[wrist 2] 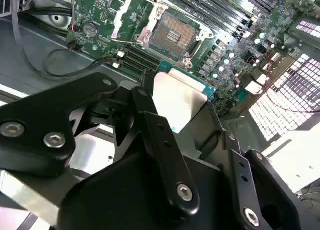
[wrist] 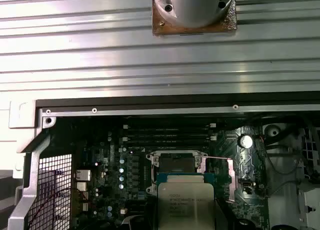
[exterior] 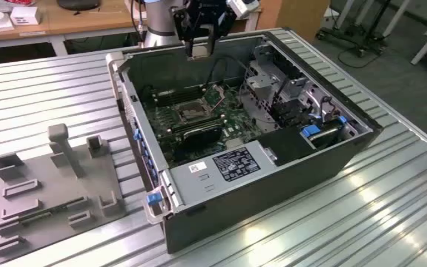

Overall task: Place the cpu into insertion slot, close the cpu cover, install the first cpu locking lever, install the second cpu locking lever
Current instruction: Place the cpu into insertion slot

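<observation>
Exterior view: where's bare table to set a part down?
Bare table slats lie to the exterior view's right of the computer case and between the grey fixture plate and the far edge. Inside the case, around the insertion slot, is crowded.

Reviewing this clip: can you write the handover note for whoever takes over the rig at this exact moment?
The end effector is shut on the cpu, held over the open computer case and not yet at the socket.
The insertion slot on the green motherboard is empty, its contact field bare.
The cpu cover is swung open beside the slot.
Done: cpu picked up.
Left: seating the cpu, closing the cover, the two lever steps.
</observation>
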